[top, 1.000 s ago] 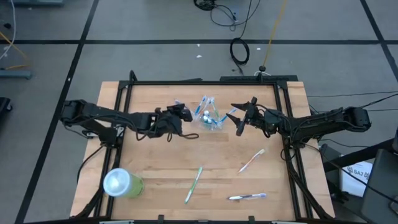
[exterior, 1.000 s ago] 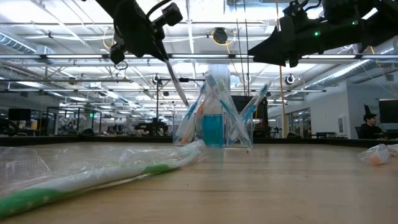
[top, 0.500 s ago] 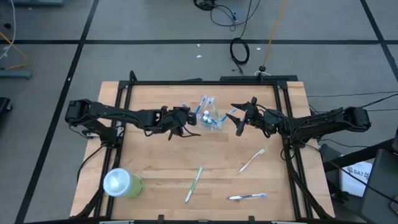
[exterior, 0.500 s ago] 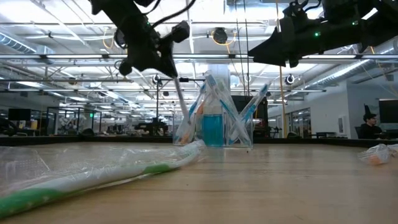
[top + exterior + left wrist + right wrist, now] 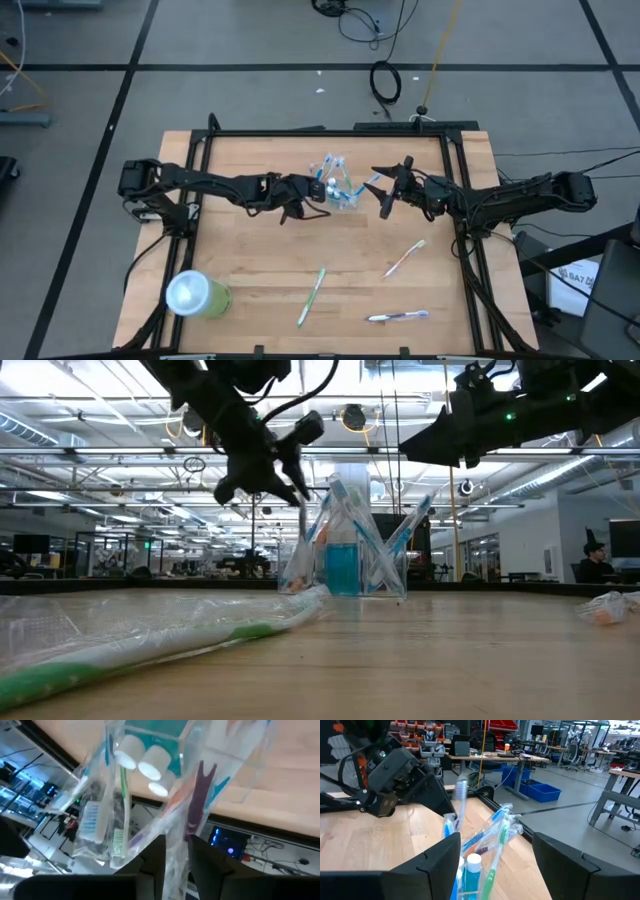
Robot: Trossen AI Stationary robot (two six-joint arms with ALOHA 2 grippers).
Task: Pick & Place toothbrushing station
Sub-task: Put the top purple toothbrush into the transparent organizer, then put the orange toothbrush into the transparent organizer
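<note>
Lime-green tumbler (image 5: 199,296), smooth, pale round top, stands at the near left of the wooden slat table (image 5: 250,260).

Left gripper (image 5: 308,194) sits just beside the clear plastic cup (image 5: 340,193), on its left side. In the left wrist view a narrow gap shows between the dark fingers (image 5: 152,857), with crinkled clear wrapper of a toothbrush (image 5: 197,795) lying in it; cannot tell if the fingers pinch it or have let go.

Cup is at table centre toward the far edge, transparent and straight-walled. It holds wrapped toothbrushes fanned outward, bristle heads up, plus white-capped tubes (image 5: 150,762) and blue-tinted contents.

Loose on the near half: a green toothbrush (image 5: 312,296), a pink toothbrush (image 5: 404,258), a blue-white toothbrush (image 5: 398,316), all in clear wrap.

Right gripper (image 5: 384,190) hovers just right of the cup, fingers spread wide, empty.
</note>
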